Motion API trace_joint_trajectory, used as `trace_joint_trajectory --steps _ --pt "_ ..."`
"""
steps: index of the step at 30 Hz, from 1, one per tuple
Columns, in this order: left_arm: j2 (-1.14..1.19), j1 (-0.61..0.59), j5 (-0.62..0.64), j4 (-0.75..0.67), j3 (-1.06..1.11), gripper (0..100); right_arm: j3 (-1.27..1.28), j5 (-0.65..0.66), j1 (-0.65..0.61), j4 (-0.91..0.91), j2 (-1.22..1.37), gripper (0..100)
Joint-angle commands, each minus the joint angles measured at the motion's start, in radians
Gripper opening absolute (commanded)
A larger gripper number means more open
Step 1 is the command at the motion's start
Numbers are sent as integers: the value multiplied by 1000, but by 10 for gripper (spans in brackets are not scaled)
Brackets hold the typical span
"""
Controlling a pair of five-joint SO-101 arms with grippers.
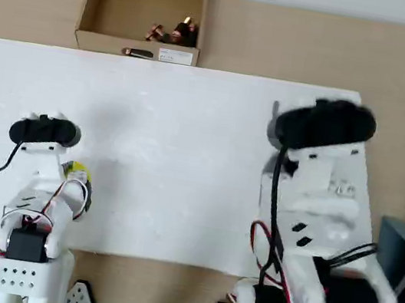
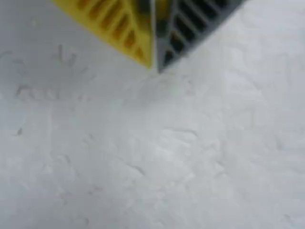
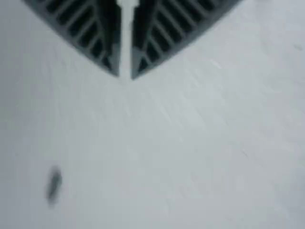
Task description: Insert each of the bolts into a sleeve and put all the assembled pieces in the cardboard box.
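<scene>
High view: the cardboard box [image 1: 91, 1] sits at the far edge of the surface [image 1: 298, 43], just past the white foam sheet [image 1: 171, 154]. The assembled pieces [image 1: 172, 32] lie bunched in its near right corner, coppery and touching each other. They are too small to read any long axis.

Your left arm [image 1: 40, 171] is at the near edge, roughly in line with the box. Your right arm [image 1: 315, 178] is off to the other side, further up the sheet. Both are well apart from the box, with the left one better lined up with it.

Left wrist view: the left hand [image 2: 155, 64] is closed tip to tip, one yellow finger and one grey, holding nothing, just above the foam.

Right wrist view: the right hand [image 3: 125, 74] is down to a thin slit with nothing in it, also low over the foam. A small dark mark [image 3: 53, 183] shows on the sheet nearby, and you can't tell what it is.

Check one thing. A short dark streak [image 1: 137, 53] lies at the foot of the box's front wall, its long axis parallel to that wall. You can't tell whether it is a stray piece or just print. If it's a stray, it lies ahead and to the right of the left hand, so that arm is the nearer one. Even otherwise, the task can't be called finished: the dark mark by the right hand may be a loose piece.
</scene>
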Motion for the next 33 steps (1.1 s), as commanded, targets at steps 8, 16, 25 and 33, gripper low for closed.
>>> trace_joint_trajectory --steps 8,16,25,33 --pt "-10 -9 -5 -17 -3 2 549 28 39 -190 -389 9" --pt "-10 -9 -5 -17 -3 2 886 68 38 -278 -633 9" --pt "-10 -9 -5 -17 -3 2 1061 94 38 -275 -734 9" --pt "-10 -9 -5 -17 -3 2 1156 92 38 -313 -740 9"
